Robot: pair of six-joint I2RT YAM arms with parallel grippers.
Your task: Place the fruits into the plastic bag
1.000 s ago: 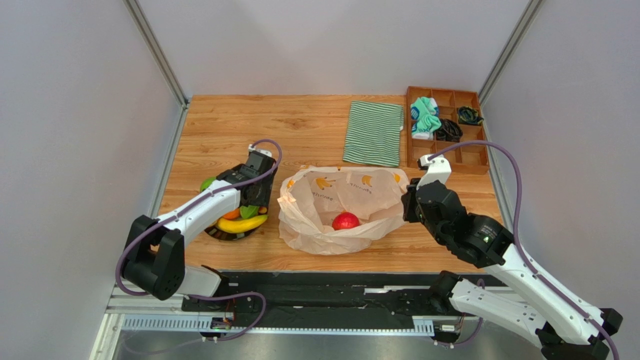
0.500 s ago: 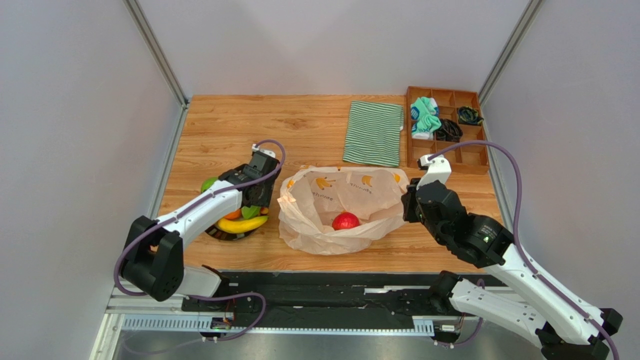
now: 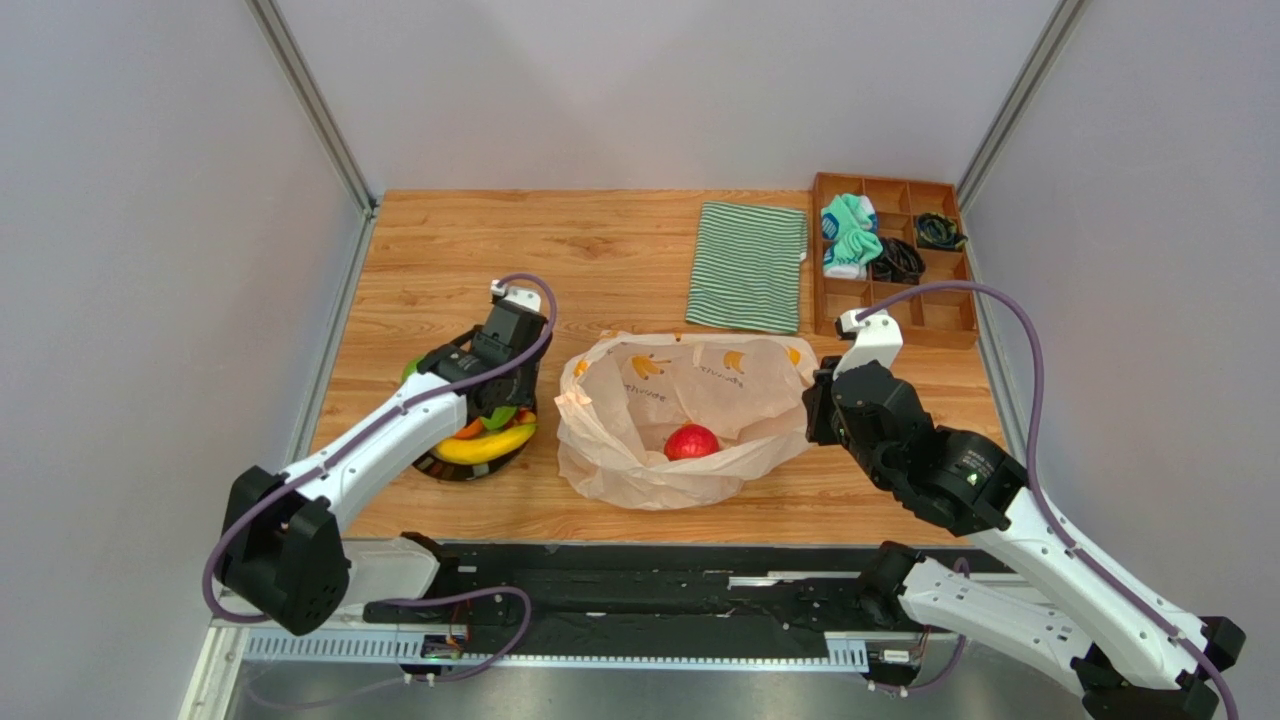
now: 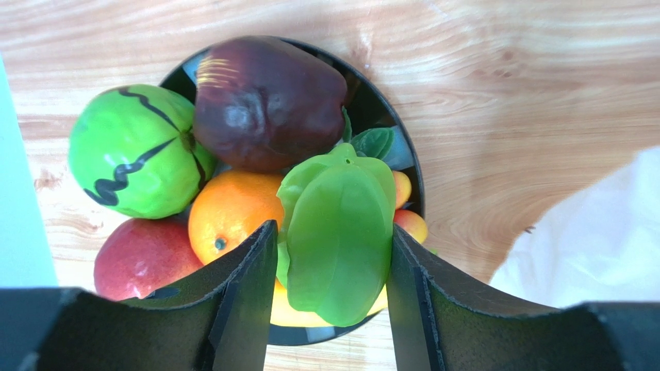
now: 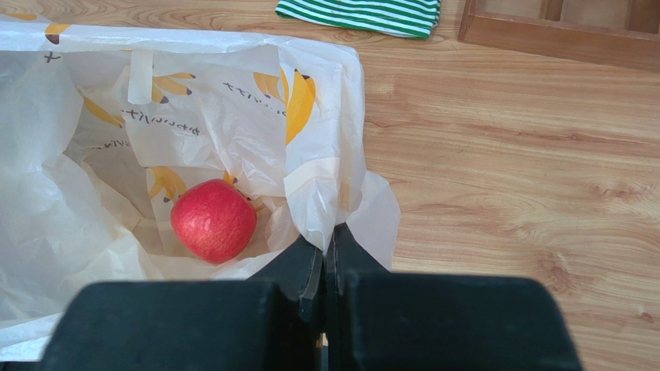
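so, left gripper (image 4: 331,236): jaws either side of the green piece (image 4: 338,270) in the bowl (image 4: 411,166), can't tell if pinched
right gripper (image 5: 327,251): pinching the plastic bag (image 5: 232,93) rim so the mouth gapes
fruits (image 4: 232,212): red apple (image 5: 213,220) in the bag, rest in bowl

The whitish, banana-printed plastic bag (image 3: 721,387) lies crumpled and open-mouthed near the middle of the table's (image 3: 601,255) near edge, with a red apple (image 5: 213,220) inside. Heaped to its left are a banana (image 3: 484,446), an orange (image 4: 228,212), a black-striped green round fruit (image 4: 132,151), a dark purple fruit (image 4: 267,100) and, topmost, an elongated green piece (image 4: 338,236).
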